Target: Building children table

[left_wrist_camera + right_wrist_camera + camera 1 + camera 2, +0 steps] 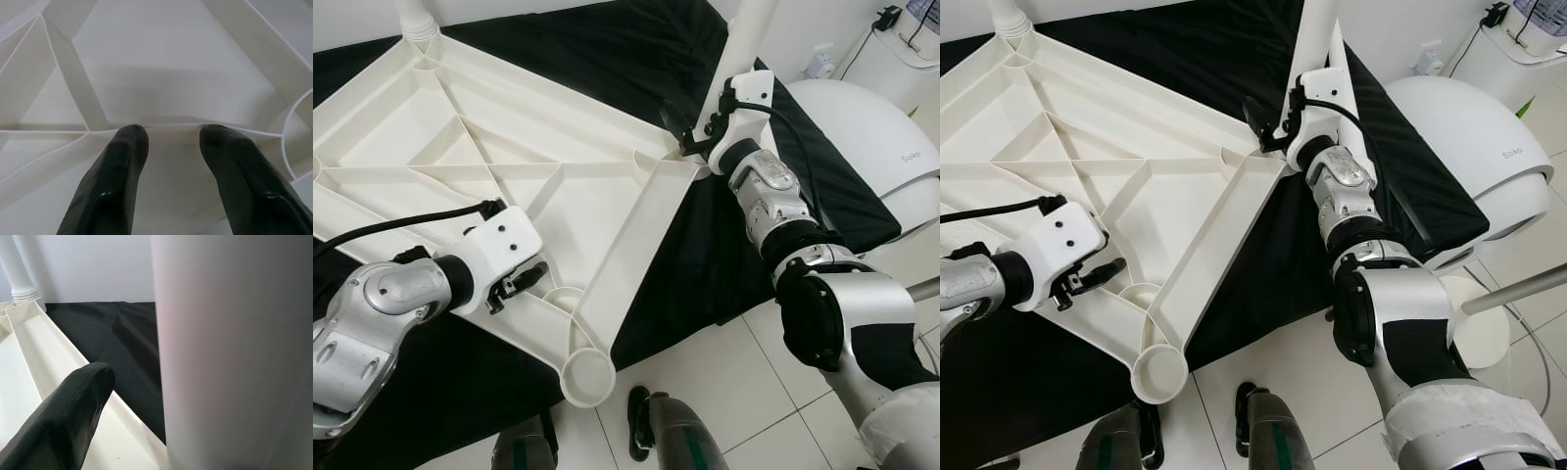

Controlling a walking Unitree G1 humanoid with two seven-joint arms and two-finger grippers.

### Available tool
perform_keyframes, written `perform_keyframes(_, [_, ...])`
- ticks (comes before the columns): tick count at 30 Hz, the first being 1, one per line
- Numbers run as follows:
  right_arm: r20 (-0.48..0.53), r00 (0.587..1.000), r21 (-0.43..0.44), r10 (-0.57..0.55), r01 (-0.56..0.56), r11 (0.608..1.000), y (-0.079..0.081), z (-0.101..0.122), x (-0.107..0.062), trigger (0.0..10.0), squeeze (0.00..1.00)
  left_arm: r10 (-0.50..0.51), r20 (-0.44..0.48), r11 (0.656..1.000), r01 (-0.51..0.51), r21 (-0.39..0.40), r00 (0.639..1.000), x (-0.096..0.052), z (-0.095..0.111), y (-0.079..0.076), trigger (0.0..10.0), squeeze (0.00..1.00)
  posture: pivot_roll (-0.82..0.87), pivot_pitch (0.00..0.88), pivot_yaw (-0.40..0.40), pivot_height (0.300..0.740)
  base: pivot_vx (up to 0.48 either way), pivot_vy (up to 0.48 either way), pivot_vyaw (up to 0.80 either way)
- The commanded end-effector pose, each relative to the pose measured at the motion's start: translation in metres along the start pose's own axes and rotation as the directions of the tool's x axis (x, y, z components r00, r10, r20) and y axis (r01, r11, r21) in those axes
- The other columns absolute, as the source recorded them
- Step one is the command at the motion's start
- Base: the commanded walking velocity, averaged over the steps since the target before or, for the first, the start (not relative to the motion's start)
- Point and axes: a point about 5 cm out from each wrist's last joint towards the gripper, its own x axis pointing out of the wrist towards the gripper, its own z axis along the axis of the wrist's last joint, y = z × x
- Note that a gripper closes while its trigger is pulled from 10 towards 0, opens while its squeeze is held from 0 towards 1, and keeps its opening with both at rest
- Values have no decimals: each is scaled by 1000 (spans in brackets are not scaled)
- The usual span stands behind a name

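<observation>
The upturned white ribbed plastic tabletop (509, 186) runs off the left edge of both eye views. The tall white plastic table leg (1317, 39) leaves the top edge. In the right wrist view, this leg hides one black finger of the right gripper (1268, 122).

My arms were jointed silver shells with black bands between the segments. Each wrist ended in a white block dotted with small dark screws, a black cable looped over it. My left claw (168, 147) had two glossy, rounded black fingers.
</observation>
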Motion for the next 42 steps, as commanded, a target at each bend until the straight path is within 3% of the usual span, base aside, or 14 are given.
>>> perform_keyframes(1, [-106, 924, 37, 368, -366, 930, 80, -24, 16, 10000, 0, -294, 225, 951, 262, 162, 929, -3, 44, -32, 10000, 0, 6, 201, -33, 740, 0, 0, 0])
perform_keyframes(6, [-128, 890, 37, 437, -436, 899, 90, -28, 15, 10000, 0, -323, 240, 943, 289, 166, 915, -8, 47, -34, 10000, 0, 8, 198, -31, 740, 0, 0, 0])
perform_keyframes(12, [-115, 916, 13, 384, -385, 923, 85, -26, 16, 10000, 0, -263, 218, 961, 235, 145, 940, -2, 42, -27, 10000, 0, 19, 193, -39, 740, 0, 0, 0])
perform_keyframes(18, [-49, 977, -27, 207, -208, 978, 51, -18, 10, 10000, 0, -24, 207, 996, 6, 86, 978, 13, 39, 6, 10000, 0, 16, 190, -43, 740, 0, 0, 0])
perform_keyframes(20, [-22, 991, -41, 128, -129, 991, 34, -17, 4, 10000, 0, 77, 207, 995, -89, 50, 975, 19, 39, 21, 10000, 0, 11, 186, -41, 740, 0, 0, 0])
perform_keyframes(23, [-3, 997, -54, 83, -83, 995, 25, -15, 0, 10000, 0, 127, 209, 991, -134, 15, 969, 21, 39, 29, 10000, 0, 7, 185, -39, 740, 0, 0, 0])
perform_keyframes(28, [82, 994, -44, -65, 69, 997, -5, -9, -15, 10000, 0, 270, 204, 963, -262, -65, 941, 27, 38, 54, 10000, 0, 5, 173, -41, 740, 0, 0, 0])
perform_keyframes(42, [76, 997, -63, -21, 26, 998, -7, -24, -33, 10000, 0, 282, 226, 959, -276, -57, 933, 34, 43, 65, 10000, 0, -1, 168, -26, 740, 0, 0, 0])
